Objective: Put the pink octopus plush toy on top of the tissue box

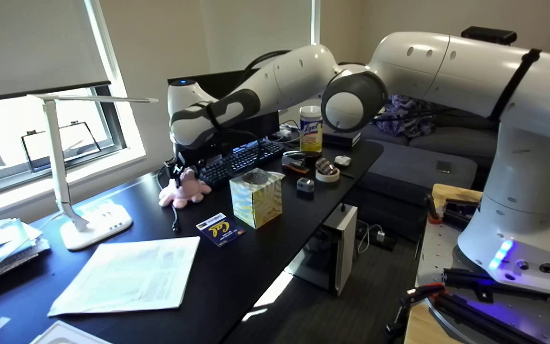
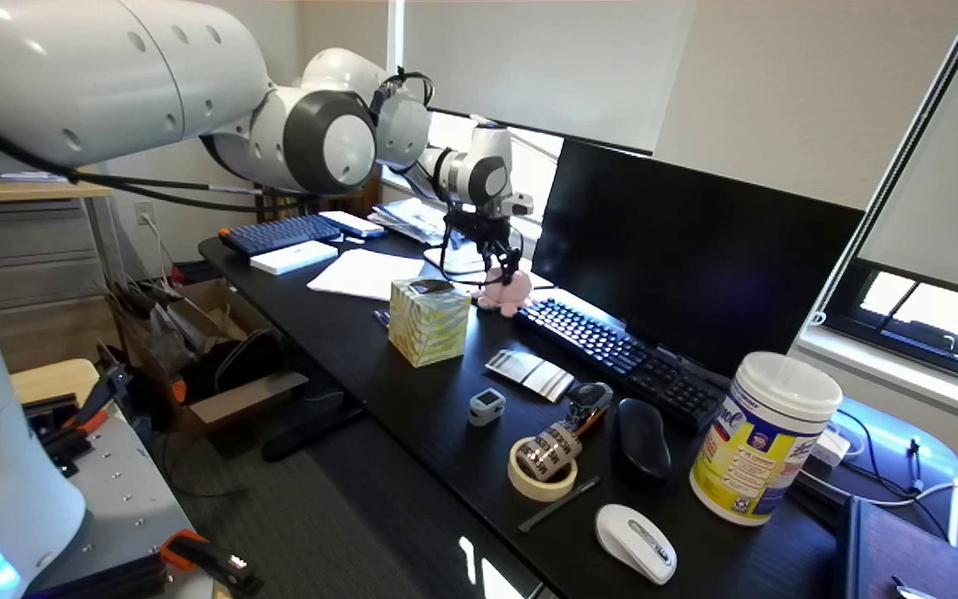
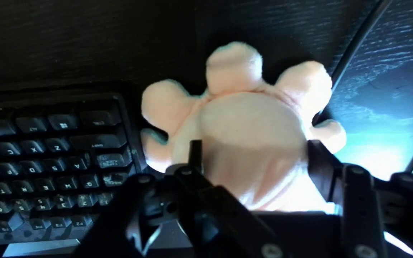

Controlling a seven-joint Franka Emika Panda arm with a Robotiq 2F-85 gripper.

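Note:
The pink octopus plush toy [image 1: 189, 191] is at the desk's window side, next to the keyboard's end. It also shows in an exterior view [image 2: 507, 293] and in the wrist view [image 3: 249, 114], legs spread and seemingly on the desk. My gripper [image 1: 174, 173] is over its head, also in an exterior view [image 2: 502, 268]. In the wrist view my fingers [image 3: 255, 150] stand on either side of the head, with folds in the cloth between them; they are closing but still well open. The tissue box [image 1: 257, 200] stands upright, apart from the toy, nearer the robot; it also shows in an exterior view [image 2: 429, 329].
A keyboard [image 2: 612, 345] and monitor [image 2: 687, 249] stand beside the toy. A dark Cal card [image 1: 220, 229], papers [image 1: 132, 274] and a white lamp [image 1: 96, 224] lie toward one end. A wipes canister [image 2: 762, 441], tape roll [image 2: 541, 474] and mice lie toward the other end.

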